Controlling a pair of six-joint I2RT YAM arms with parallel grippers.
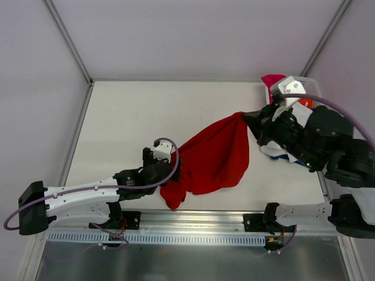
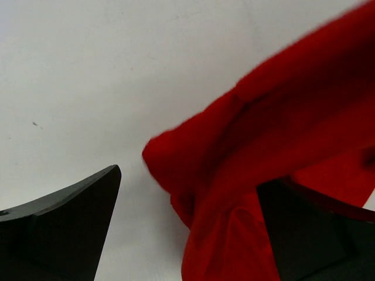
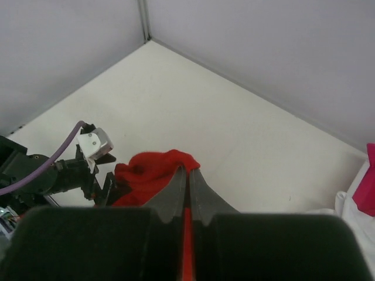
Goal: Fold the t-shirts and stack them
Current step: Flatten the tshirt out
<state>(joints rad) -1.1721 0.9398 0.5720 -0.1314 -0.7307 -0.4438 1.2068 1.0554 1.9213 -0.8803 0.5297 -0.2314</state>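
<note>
Top external view: the red t-shirt [image 1: 214,155] hangs as a slanted sheet from my right claw [image 1: 246,117], which is clamped tight on one pinched corner of it. The right wrist view confirms a thin strip of red cloth caught between the closed fingers [image 3: 173,193]. From that grip the cloth runs down and away toward my left claw [image 1: 174,163], beside which its lower end lies crumpled on the table [image 1: 129,117]. My left claw stands with its jaws spread wide, gripping nothing. The left wrist view shows a fold of the red cloth lying between them, unpinched. Behind my right claw, close to the wrist, sits the white basket [image 1: 309,82], with a magenta t-shirt [image 1: 273,79] and an orange t-shirt [image 1: 304,103] showing at it. A white t-shirt [image 1: 270,151] shows below my right arm; whether it rests on the table or in the basket I cannot tell.
</note>
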